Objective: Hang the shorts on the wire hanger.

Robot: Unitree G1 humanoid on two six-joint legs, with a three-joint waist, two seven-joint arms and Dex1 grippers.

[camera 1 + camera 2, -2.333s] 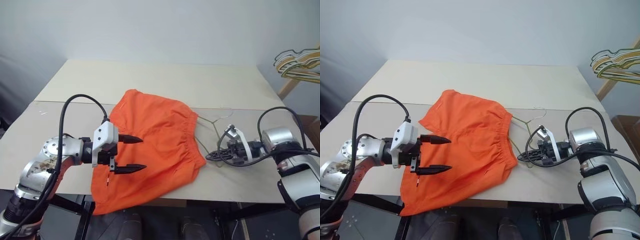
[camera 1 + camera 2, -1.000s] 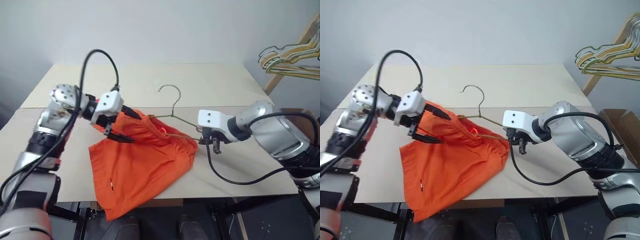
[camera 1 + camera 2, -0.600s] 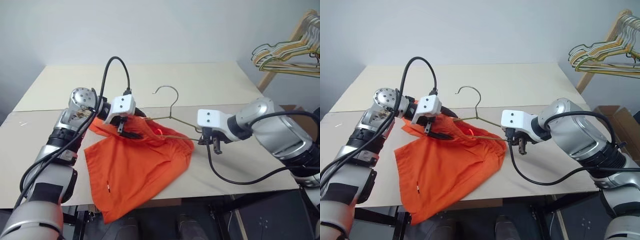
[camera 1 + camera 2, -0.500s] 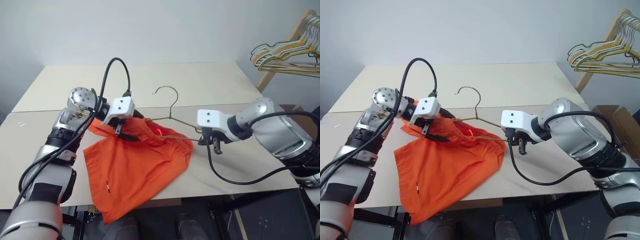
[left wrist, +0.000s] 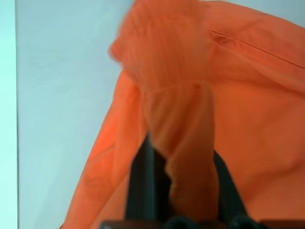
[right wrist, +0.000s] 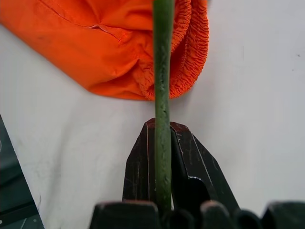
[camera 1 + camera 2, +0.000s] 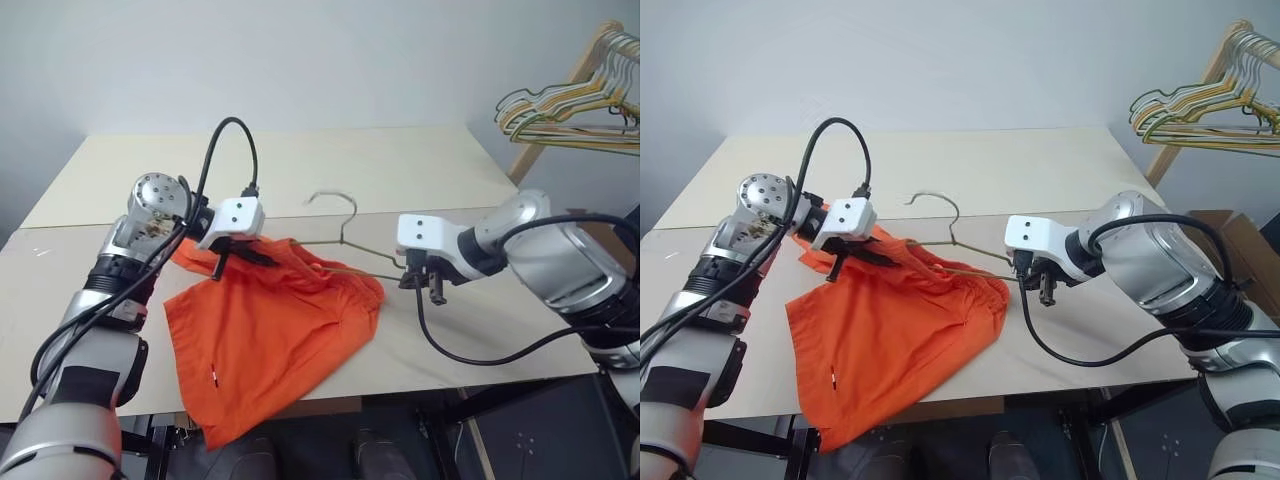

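— Left hand (image 7: 262, 256)? 
— Clamped on a fold of the shorts (image 7: 270, 330), at their far left edge.
— Right hand (image 6: 162, 143)? 
— Pinched shut on the wire hanger (image 7: 345, 236), at its right end.
— Shorts? 
— Spread over the counter (image 7: 400, 180), near edge hanging off; hanger partly inside the waistband.

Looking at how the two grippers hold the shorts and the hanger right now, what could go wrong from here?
The left gripper pinches only a small fold of the shorts, so the fabric might slip free if pulled. The right gripper clamps the thin wire hanger at one end; the wire may twist or bend. A corner of the shorts droops over the table edge and may drag the rest down.
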